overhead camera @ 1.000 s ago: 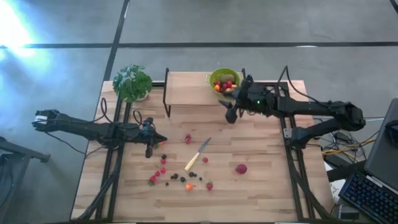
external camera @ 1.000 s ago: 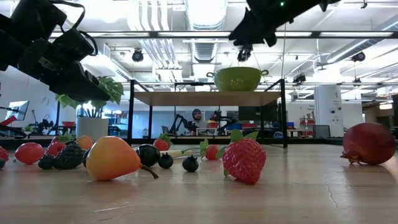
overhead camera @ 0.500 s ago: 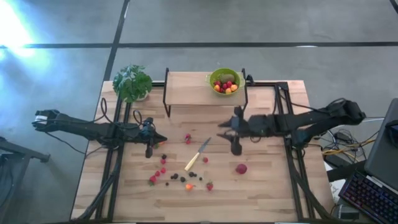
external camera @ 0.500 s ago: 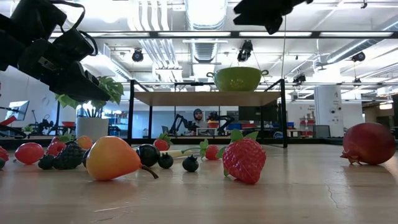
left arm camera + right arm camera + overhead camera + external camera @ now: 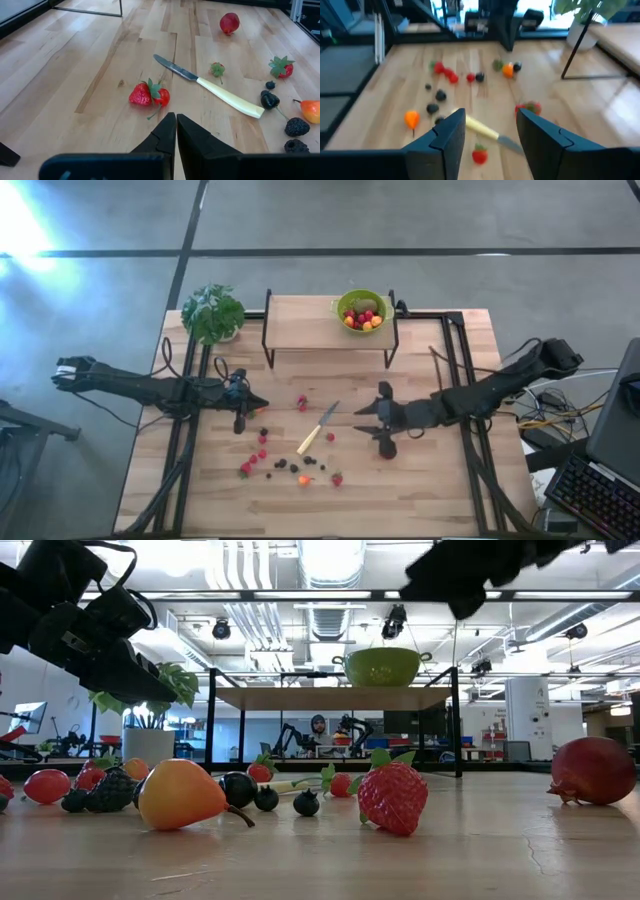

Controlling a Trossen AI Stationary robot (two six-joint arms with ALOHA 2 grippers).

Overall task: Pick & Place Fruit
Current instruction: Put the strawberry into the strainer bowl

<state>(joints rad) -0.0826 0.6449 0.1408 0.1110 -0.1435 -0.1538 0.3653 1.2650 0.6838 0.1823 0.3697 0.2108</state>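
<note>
Lying scattered on the bench (image 5: 430,490), the fruit (image 5: 290,465) clusters beside the knife (image 5: 318,428), with more piled in the green bowl (image 5: 362,311) on the shelf. Right pincer (image 5: 384,427) hovers open over the bench right of the knife; left pincer (image 5: 240,421) waits closed by the berries.

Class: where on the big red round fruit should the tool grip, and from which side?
Grip the red fruit across its round middle, from straight above: it sits alone, stubby crown sideways. The open right tool hovers over it; the left tool waits.
</note>
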